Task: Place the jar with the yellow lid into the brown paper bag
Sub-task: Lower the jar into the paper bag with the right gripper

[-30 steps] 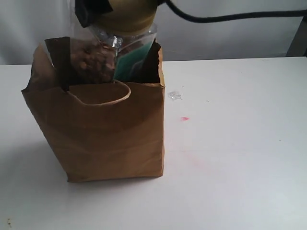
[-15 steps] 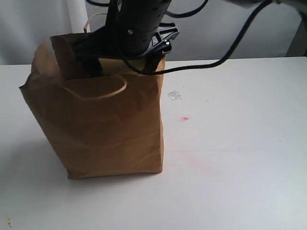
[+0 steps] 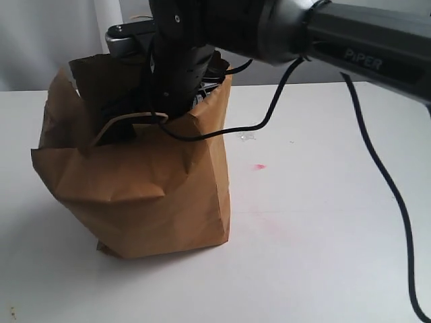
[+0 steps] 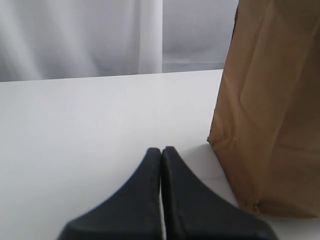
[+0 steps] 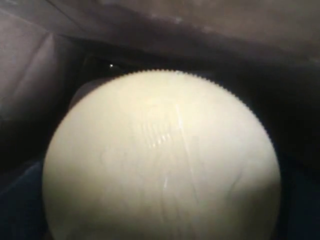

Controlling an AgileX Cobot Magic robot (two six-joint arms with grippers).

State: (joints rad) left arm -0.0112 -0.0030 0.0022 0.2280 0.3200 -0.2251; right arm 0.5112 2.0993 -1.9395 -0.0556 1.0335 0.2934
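Right gripper is deep inside the brown paper bag [image 3: 155,195], hidden by the paper, so I cannot tell whether it grips or has let go. Its arm [image 3: 222,27] plunges through the mouth from the far right and bulges the near wall, a reach meant, I judge, to set the load low. From the wrist, the yellow-lidded jar [image 5: 160,155] fills the frame, dark bag walls around it. Left gripper [image 4: 161,155] waits closed and empty over the table [image 4: 75,115] beside the bag, out of the way. Readable: "PiPER" on the arm; the jar's label is unseen.
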